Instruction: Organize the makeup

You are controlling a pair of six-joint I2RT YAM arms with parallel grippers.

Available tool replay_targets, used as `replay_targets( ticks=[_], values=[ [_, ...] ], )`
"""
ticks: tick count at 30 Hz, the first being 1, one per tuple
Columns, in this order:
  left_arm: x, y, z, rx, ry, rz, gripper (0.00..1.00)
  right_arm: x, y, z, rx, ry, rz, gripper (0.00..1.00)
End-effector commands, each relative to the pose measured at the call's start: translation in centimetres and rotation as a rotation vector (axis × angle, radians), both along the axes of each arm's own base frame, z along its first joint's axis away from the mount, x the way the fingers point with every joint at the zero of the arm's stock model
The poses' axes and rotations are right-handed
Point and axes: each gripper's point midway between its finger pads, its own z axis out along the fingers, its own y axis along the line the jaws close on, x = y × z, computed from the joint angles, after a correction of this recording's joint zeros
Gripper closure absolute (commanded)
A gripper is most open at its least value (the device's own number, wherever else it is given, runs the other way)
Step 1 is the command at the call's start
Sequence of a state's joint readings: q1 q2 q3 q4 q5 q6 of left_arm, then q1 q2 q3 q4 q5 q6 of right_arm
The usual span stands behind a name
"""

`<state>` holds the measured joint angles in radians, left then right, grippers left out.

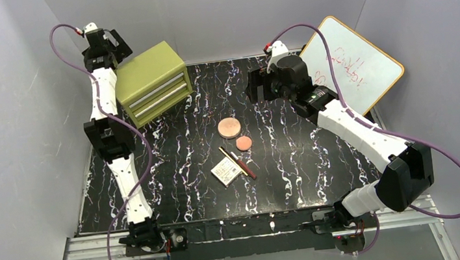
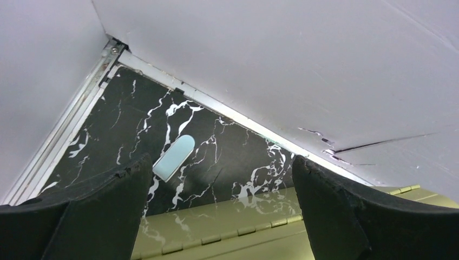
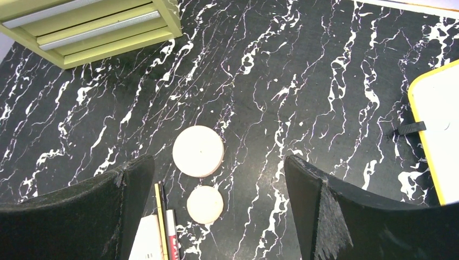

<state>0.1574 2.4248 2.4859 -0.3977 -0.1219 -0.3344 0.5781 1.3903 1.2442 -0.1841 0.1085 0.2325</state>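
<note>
Left tool [image 2: 220, 165]: spread wide, empty
Right tool [image 3: 217, 165]: spread wide, empty
Worktop [image 1: 322, 159]: larger disc [image 1: 229, 128], smaller disc [image 1: 244, 143], palette [image 1: 226, 171], gold pencil [image 1: 227, 156], red pencil [image 1: 245, 168] clustered mid-frame

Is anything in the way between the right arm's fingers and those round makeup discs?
Nothing visible. Only open air separates the right arm's open fingers from the larger disc and smaller disc lying on the black marble table.

Tabletop [image 1: 296, 161] black, white-veined. Discs [image 1: 229, 128] ahead of right gripper [image 3: 217, 160] pinkish-tan. Drawer box [image 1: 152, 82] olive-green. Whiteboard [image 1: 354, 63] frame orange.
</note>
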Motion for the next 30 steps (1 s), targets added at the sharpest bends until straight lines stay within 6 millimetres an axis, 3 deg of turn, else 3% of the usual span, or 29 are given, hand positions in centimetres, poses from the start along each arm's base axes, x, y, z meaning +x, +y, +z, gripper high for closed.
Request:
replay_targets(
  ticks=[1, 9, 14, 22, 30],
  values=[
    [1.6, -1.0, -0.6, -0.032, -0.043, -0.034, 0.01, 0.0, 0.3, 0.5, 0.005, -0.007, 0.013, 0.01],
    [3.0, -5.0, -6.9, -0.041, 0.042, -0.209, 0.01, 0.3, 0.9, -0.7, -0.002, 0.022, 0.029, 0.01],
    [2.3, -7.9, -9.3, -0.051, 0.102, -0.34, 0.01, 0.6, 1.6, -2.6, 0.0, 0.052, 0.044, 0.01],
    [-0.7, -11.4, -9.6, -0.011, 0.193, -0.454, 0.01, 1.0, 3.3, -5.9, 0.021, 0.115, 0.075, 0.01],
    [-2.9, -13.7, -11.0, -0.019, 0.274, -0.492, 0.01, 0.9, 3.9, -7.2, 0.027, 0.124, 0.086, 0.01]
  ],
)
